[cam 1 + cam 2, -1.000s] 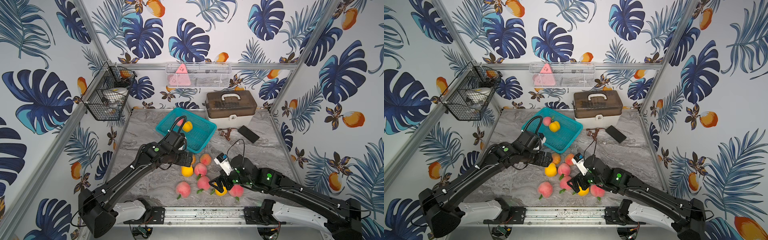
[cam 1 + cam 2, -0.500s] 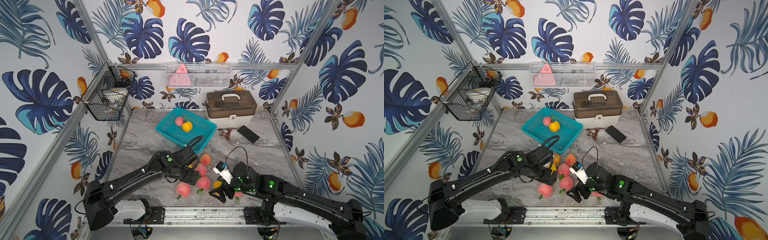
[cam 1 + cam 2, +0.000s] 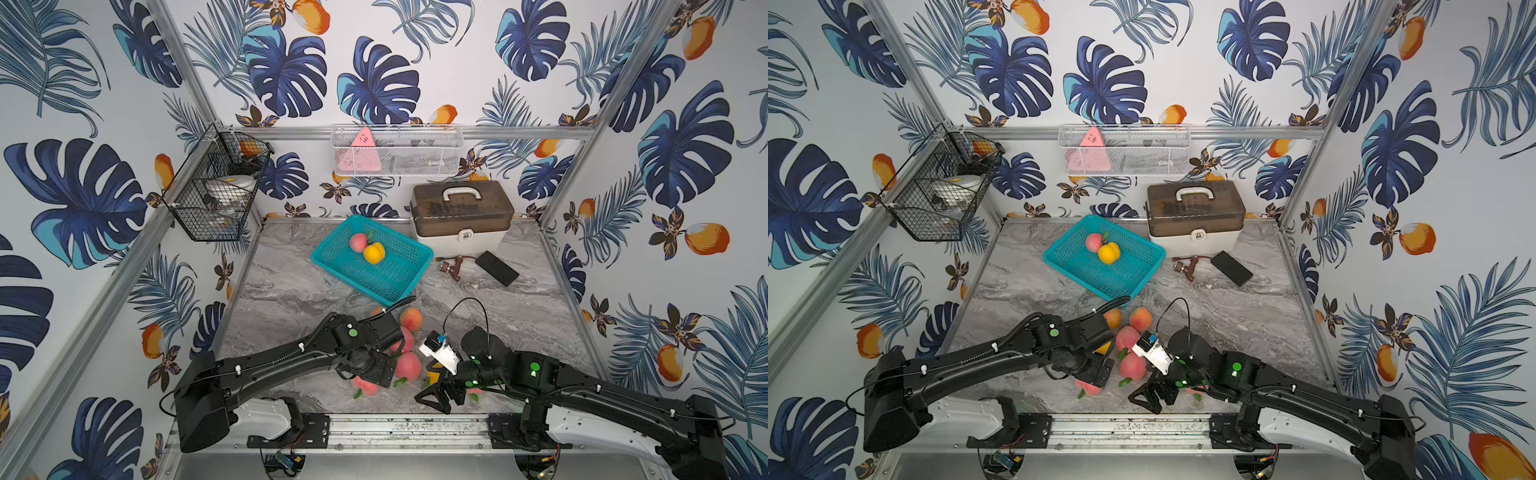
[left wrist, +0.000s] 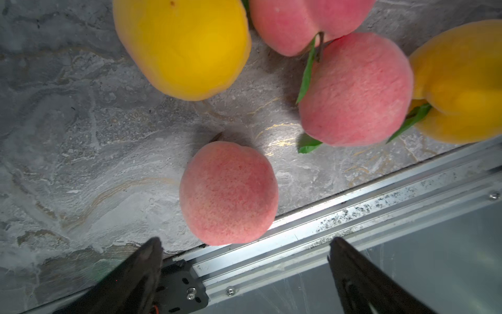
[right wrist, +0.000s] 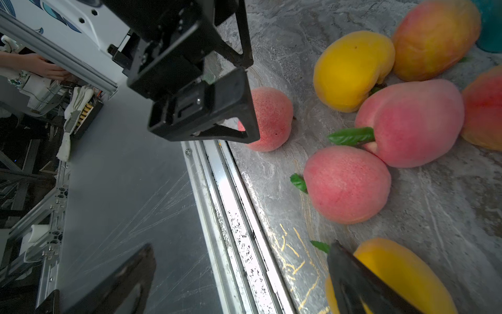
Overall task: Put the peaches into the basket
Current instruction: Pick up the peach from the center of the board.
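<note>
Left jaws back from basket (image 3: 386, 278), two peaches (image 3: 373, 252) in.
Both jaws apart; pink peach (image 4: 228, 193) just ahead of left, likely next.

left arm (image 3: 270, 365) and right arm (image 3: 582, 386): matte black links, white base housings (image 3: 266, 415), green led dot (image 3: 353, 332) near each wrist. left has ribbed black conduit (image 3: 392, 307); right has thin looped cable (image 3: 468, 299) and white camera block (image 3: 440, 353). left gripper (image 5: 250, 102) fingers (image 5: 231, 87) black, triangular cut-outs, small screws.
</note>
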`<state>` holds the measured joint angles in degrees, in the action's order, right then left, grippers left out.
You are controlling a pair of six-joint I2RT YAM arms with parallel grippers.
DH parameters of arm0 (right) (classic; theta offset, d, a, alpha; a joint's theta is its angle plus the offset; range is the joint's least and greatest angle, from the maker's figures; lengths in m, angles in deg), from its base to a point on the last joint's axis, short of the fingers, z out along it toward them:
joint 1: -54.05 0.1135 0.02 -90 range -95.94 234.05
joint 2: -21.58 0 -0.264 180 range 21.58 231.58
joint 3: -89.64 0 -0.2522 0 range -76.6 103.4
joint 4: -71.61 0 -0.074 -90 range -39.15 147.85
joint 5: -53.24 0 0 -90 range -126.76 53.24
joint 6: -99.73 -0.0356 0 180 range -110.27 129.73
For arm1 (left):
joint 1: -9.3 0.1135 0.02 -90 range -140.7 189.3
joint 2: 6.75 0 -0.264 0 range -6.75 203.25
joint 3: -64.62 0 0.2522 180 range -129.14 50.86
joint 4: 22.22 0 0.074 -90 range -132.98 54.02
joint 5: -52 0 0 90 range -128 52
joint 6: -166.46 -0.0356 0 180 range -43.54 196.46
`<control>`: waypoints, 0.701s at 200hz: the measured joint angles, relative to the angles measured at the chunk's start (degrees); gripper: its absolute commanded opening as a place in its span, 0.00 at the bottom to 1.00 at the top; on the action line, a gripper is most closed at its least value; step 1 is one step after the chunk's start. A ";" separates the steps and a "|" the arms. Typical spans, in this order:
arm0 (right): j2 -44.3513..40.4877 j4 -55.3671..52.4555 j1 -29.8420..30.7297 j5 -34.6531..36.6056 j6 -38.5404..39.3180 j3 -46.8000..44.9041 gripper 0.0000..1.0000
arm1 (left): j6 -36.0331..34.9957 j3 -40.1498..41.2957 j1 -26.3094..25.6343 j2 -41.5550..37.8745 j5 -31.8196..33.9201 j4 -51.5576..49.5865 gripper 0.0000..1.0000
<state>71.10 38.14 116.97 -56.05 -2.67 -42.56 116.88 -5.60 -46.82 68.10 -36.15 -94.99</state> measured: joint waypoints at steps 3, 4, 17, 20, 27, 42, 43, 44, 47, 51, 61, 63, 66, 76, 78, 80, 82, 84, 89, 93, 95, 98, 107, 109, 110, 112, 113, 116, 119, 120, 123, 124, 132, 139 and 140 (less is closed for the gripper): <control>-0.09 0.02 0.00 -0.11 0.00 -0.11 1.00 | 0.11 0.31 0.00 0.04 0.11 -0.11 0.99; -0.13 0.04 0.00 -0.13 0.00 -0.15 1.00 | 0.11 0.37 0.00 0.04 0.15 -0.11 0.99; -0.87 0.35 0.02 -0.55 -0.02 -0.76 1.00 | 0.33 1.62 -0.02 0.02 0.70 0.07 0.99; -1.07 0.37 0.02 -0.68 -0.02 -0.92 1.00 | 0.35 1.95 -0.02 0.00 0.83 0.20 0.99; -1.38 0.42 0.02 -0.83 -0.04 -1.14 1.00 | 0.39 2.67 -0.02 0.00 0.92 0.50 0.99; -1.44 0.81 0.02 -1.18 -0.28 -1.51 1.00 | 0.83 4.11 -0.02 0.00 0.90 1.53 0.99; -1.44 0.83 0.02 -1.18 -0.28 -1.53 1.00 | 0.87 4.26 -0.02 0.00 0.90 1.66 0.99; -1.44 0.87 0.02 -1.20 -0.28 -1.55 1.00 | 0.92 4.33 -0.02 0.00 0.90 1.75 0.99; -1.44 0.98 0.02 -1.27 -0.31 -1.66 1.00 | 1.11 4.59 -0.02 0.00 0.90 2.05 0.99; -1.42 1.18 0.04 -1.36 -0.46 -1.81 1.00 | 1.40 4.90 -0.02 0.02 0.90 2.47 0.99; -1.38 1.44 0.07 -1.38 -0.63 -2.19 1.00 | 1.51 5.42 -0.02 0.20 0.87 3.21 0.99; -1.38 1.53 0.07 -1.38 -0.66 -2.29 1.00 | 1.55 5.49 -0.02 0.22 0.90 3.34 0.99; -1.38 1.66 0.07 -1.38 -0.70 -2.43 1.00 | 1.60 5.60 -0.02 0.28 0.90 3.58 0.99; -1.49 2.08 0.09 -1.33 -1.51 -2.89 1.00 | 1.62 5.95 -0.04 0.72 0.90 4.39 0.99; -1.51 2.08 0.09 -1.33 -1.68 -2.95 1.00 | 1.62 5.97 -0.04 0.81 0.90 4.50 0.99; -1.55 2.08 0.09 -1.33 -1.75 -3.02 1.00 | 1.62 6.03 -0.04 0.92 0.90 4.61 0.99; -1.62 2.05 0.09 -1.33 -1.73 -3.06 1.00 | 1.62 6.05 -0.04 1.01 0.90 4.72 0.99; -1.68 2.08 0.09 -1.31 -1.73 -3.10 1.00 | 1.62 6.12 -0.04 1.09 0.90 4.92 0.99; -1.86 2.08 0.09 -1.29 -1.75 -3.19 1.00 | 1.62 6.27 -0.04 1.29 0.90 5.33 0.99; -2.01 2.08 0.09 -1.27 -1.75 -3.23 1.00 | 1.62 6.36 -0.04 1.46 0.90 5.62 0.99; -2.08 2.10 0.09 -1.27 -1.75 -3.23 1.00 | 1.62 6.40 -0.04 1.57 0.90 5.77 0.99; -2.16 2.10 0.09 -1.29 -1.79 -3.23 1.00 | 1.62 6.49 -0.04 1.66 0.90 5.92 0.99; -2.29 2.16 0.09 -1.18 -2.01 -3.26 1.00 | 1.62 6.82 -0.04 2.03 0.87 6.60 0.99; -2.32 2.16 0.09 -1.11 -2.01 -3.26 1.00 | 1.62 6.88 -0.04 2.10 0.85 6.69 0.99; -2.32 2.19 0.09 -1.09 -2.03 -3.26 1.00 | 1.62 6.93 -0.04 2.14 0.83 6.80 0.99; -2.34 2.19 0.09 -1.09 -2.03 -3.26 1.00 | 1.62 7.02 -0.04 2.19 0.83 6.99 0.99; -2.34 2.19 0.09 -1.09 -2.03 -3.26 1.00 | 1.62 7.04 -0.04 2.21 0.83 7.04 0.99; -2.34 2.19 0.09 -1.07 -2.08 -3.26 1.00 | 1.62 7.15 -0.04 2.29 0.81 7.17 0.99; -2.34 2.19 0.09 -1.07 -2.14 -3.26 1.00 | 1.62 7.26 -0.04 2.38 0.76 7.34 0.99; -2.34 2.19 0.09 -1.07 -2.14 -3.26 1.00 | 1.62 7.32 -0.04 2.40 0.74 7.43 0.99; -2.32 2.19 0.09 -1.07 -2.12 -3.26 1.00 | 1.62 7.41 -0.04 2.47 0.70 7.58 0.99; -2.32 2.19 0.09 -1.07 -2.12 -3.26 1.00 | 1.62 7.45 -0.04 2.49 0.68 7.67 0.99; -2.23 2.21 0.09 -1.09 -2.12 -3.26 1.00 | 1.62 7.82 -0.04 2.62 0.59 8.33 0.99; -2.12 2.21 0.09 -1.07 -2.12 -3.26 1.00 | 1.62 8.13 -0.04 2.71 0.28 8.70 0.99; -2.10 2.21 0.09 -1.07 -2.14 -3.26 1.00 | 1.62 8.20 -0.04 2.71 0.24 8.81 0.99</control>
<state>69.00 40.35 117.06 -57.12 -4.81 -45.82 118.50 2.59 -46.86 70.81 -35.91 -86.18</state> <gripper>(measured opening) 0.998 0.989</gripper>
